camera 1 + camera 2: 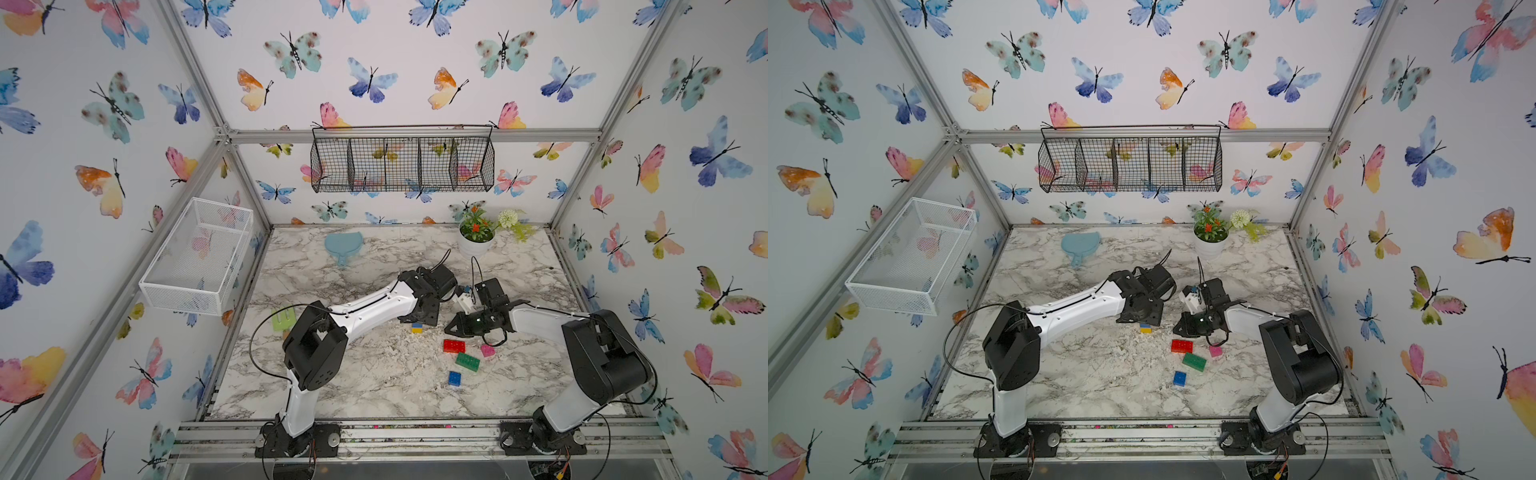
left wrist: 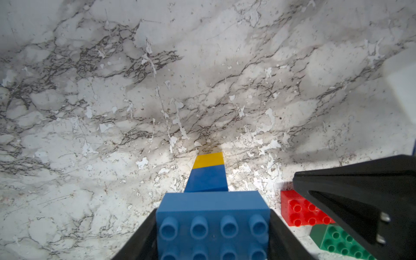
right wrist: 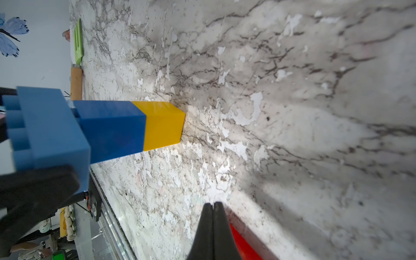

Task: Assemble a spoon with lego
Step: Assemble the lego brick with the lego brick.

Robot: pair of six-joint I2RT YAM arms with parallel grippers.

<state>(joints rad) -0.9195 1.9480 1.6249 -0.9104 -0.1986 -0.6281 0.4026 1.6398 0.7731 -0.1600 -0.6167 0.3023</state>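
Observation:
A yellow brick (image 3: 162, 123) stands on the marble table with a blue brick (image 3: 110, 128) joined on top, forming the spoon's narrow stem (image 1: 417, 328). My left gripper (image 2: 212, 216) is shut on the long light-blue lego brick (image 2: 212, 225), held across the top of that stem. A thin gap with studs shows between them in the right wrist view. My right gripper (image 3: 212, 203) is shut and empty, low beside the red brick (image 1: 454, 345). Green (image 1: 467, 361), pink (image 1: 487, 351) and small blue (image 1: 454, 378) bricks lie loose in front of it.
A pale-teal paddle (image 1: 343, 245) lies at the back. A green pronged utensil (image 1: 282, 319) lies by the left edge. A white flower pot (image 1: 476, 241) stands at the back right. A white wire basket (image 1: 195, 253) and a black one (image 1: 401, 162) hang on the walls.

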